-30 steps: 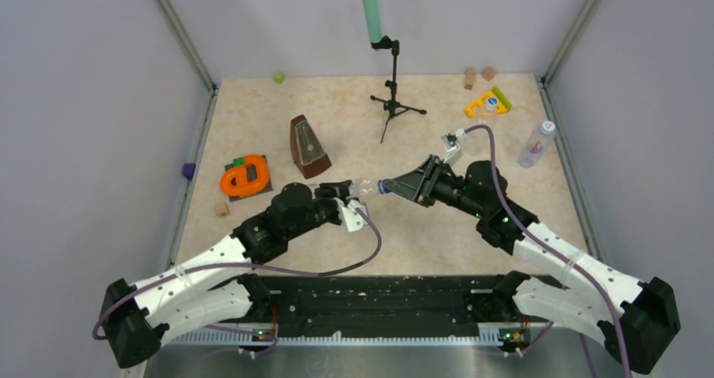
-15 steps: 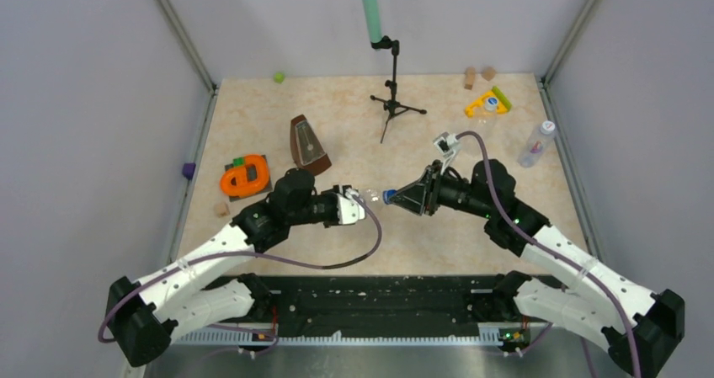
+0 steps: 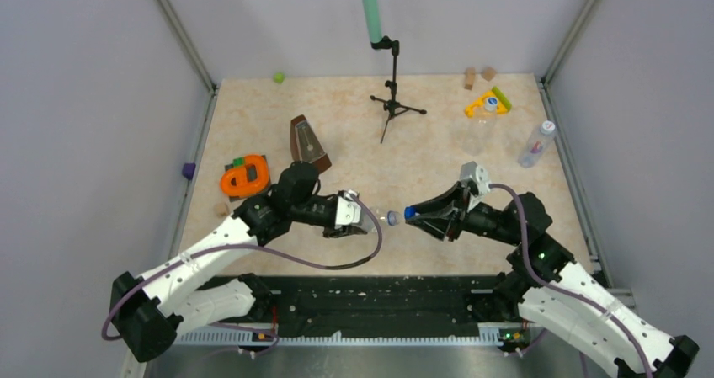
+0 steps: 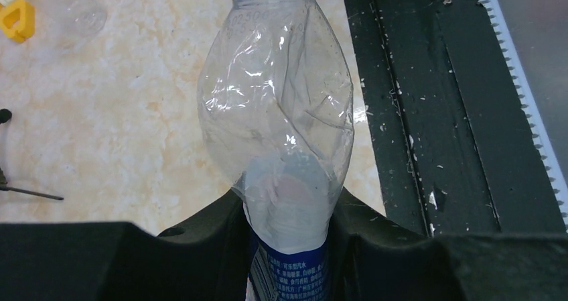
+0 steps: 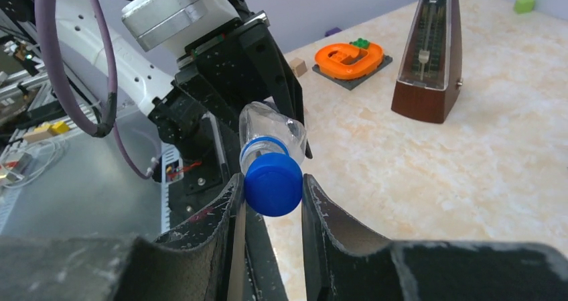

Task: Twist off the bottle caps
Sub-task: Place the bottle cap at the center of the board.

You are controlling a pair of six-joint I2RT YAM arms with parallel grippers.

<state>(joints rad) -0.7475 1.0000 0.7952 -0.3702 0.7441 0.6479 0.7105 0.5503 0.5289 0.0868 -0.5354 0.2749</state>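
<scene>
Left tool [image 3: 360, 218]: pinching the labelled bottle [image 4: 278, 113] by its body.
Right tool [image 3: 417, 214]: pinching the dark blue cap [image 5: 272, 184], already off the bottle's mouth.
Position: above the bench [image 3: 421, 142], near its front edge.

**Surface finishes.** The bottle [image 4: 281, 113] is thin clear plastic, glossy and creased; its label [image 4: 288, 277] is a shiny printed film. The blue cap [image 5: 272, 188] is smooth, satin-finished plastic. The fingers [image 5: 338, 230] of my right gripper [image 5: 271, 179] are matt black, scuffed with pale scratches. Those of my left gripper [image 4: 287, 200] are evenly matt black. The table [image 4: 100, 127] is smooth and faintly glossy, with a beige marbled pattern. The rail [image 4: 429, 113] is matt black and flecked with white debris. The metronome [image 5: 429, 66] has a polished brown case, and the orange toy [image 5: 348, 56] is glossy plastic.
</scene>
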